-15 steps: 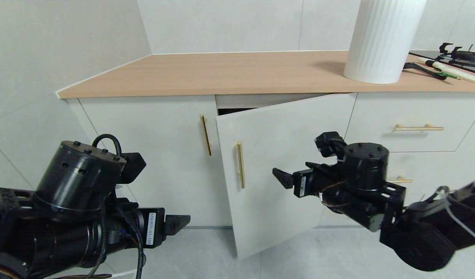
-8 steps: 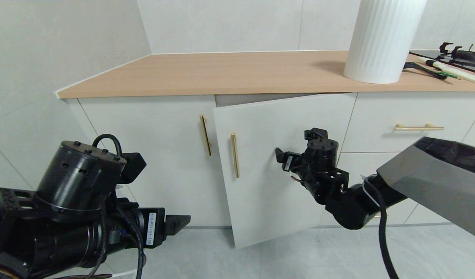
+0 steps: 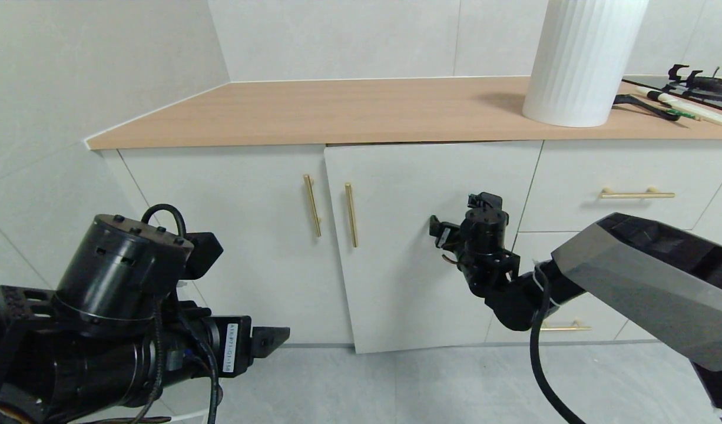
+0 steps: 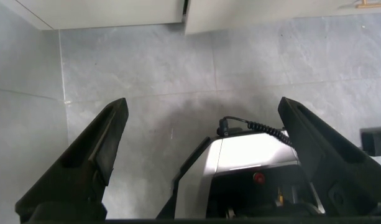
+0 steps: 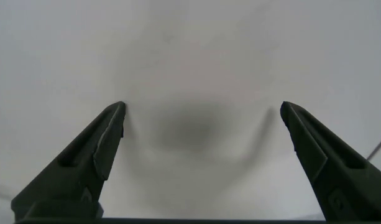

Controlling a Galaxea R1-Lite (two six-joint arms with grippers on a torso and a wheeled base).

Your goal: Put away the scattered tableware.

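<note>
The white cabinet door (image 3: pixel 414 265) under the wooden counter (image 3: pixel 337 112) is still slightly ajar, its gold handle (image 3: pixel 350 215) upright. My right gripper (image 3: pixel 436 228) is open with its fingertips at the door's face; the door's white face (image 5: pixel 196 56) is close in front of the right gripper (image 5: pixel 202 115). Low on the left my left gripper (image 3: pixel 272 338) hangs open over the grey floor (image 4: pixel 178 68), holding nothing (image 4: pixel 202 109). Some utensils (image 3: pixel 673 107) lie at the counter's far right end.
A tall white ribbed container (image 3: pixel 582 59) stands on the counter at the right. Drawers with gold handles (image 3: pixel 636 194) sit to the right of the door, and a second door with a handle (image 3: pixel 311 205) to its left. A tiled wall closes in the left side.
The cabinet door has swung from ajar to nearly closed, with my right gripper moving forward against it. The left arm has stayed in place.
</note>
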